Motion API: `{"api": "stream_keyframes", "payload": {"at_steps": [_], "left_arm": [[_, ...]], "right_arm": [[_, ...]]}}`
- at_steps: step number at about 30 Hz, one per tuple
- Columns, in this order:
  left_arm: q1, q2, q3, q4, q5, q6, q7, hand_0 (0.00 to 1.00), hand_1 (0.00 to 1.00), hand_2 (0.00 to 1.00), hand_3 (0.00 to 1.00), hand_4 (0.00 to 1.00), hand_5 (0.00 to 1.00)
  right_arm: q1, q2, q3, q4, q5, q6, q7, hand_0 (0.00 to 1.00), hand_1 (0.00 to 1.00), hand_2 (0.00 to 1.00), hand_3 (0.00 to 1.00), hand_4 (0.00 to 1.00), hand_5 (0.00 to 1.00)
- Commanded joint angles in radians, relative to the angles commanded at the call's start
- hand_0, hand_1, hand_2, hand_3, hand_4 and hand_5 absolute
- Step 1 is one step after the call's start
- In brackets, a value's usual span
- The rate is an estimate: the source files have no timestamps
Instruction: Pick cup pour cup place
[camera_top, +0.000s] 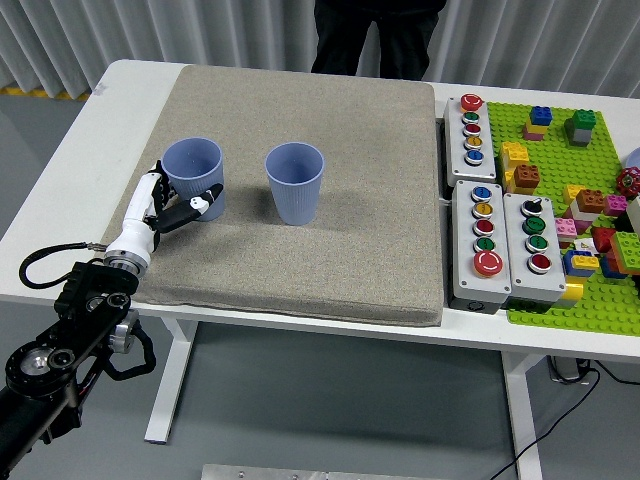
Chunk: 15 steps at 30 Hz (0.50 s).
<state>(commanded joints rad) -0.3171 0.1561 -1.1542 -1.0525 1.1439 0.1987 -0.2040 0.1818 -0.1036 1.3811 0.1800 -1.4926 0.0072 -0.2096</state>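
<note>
Two blue paper cups stand upright on the grey mat (300, 270). The left cup (192, 168) is near the mat's left edge and the right cup (295, 178) stands a short way to its right. My left hand (172, 207) wraps the lower part of the left cup, with its white fingers (150, 190) along the cup's left side and the thumb across its front. The cup's base is partly hidden behind the hand and still seems to rest on the mat. My right arm is out of view.
Grey button boxes (473, 130) (510, 245) lie to the right of the mat. Beyond them sits a green baseplate (590, 170) with several coloured bricks. A person in dark clothes (375, 35) stands at the far side of the table.
</note>
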Motion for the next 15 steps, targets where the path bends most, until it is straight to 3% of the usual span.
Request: {"api": "stream_keyframes", "payload": {"at_steps": [4,5,15], "left_arm": [[0.003,-0.005,0.008,-0.005,0.01,0.023,-0.006,0.747,0.673,0.731,0.864,0.815,0.2],[0.004,-0.006,0.009,-0.007,0.01,0.03,-0.008,0.692,0.612,0.651,0.741,0.769,0.162],[0.012,-0.002,0.005,-0.031,0.013,0.059,-0.023,0.666,0.596,0.63,0.708,0.76,0.157]], "right_arm": [[0.003,0.0,0.0,0.0,0.003,-0.001,0.0,0.698,0.687,0.624,0.608,0.085,0.272],[0.003,0.0,0.001,0.0,0.003,-0.001,0.0,0.698,0.686,0.624,0.607,0.085,0.27],[0.006,0.0,0.001,0.0,0.002,0.0,0.0,0.698,0.686,0.624,0.607,0.085,0.27]]}}
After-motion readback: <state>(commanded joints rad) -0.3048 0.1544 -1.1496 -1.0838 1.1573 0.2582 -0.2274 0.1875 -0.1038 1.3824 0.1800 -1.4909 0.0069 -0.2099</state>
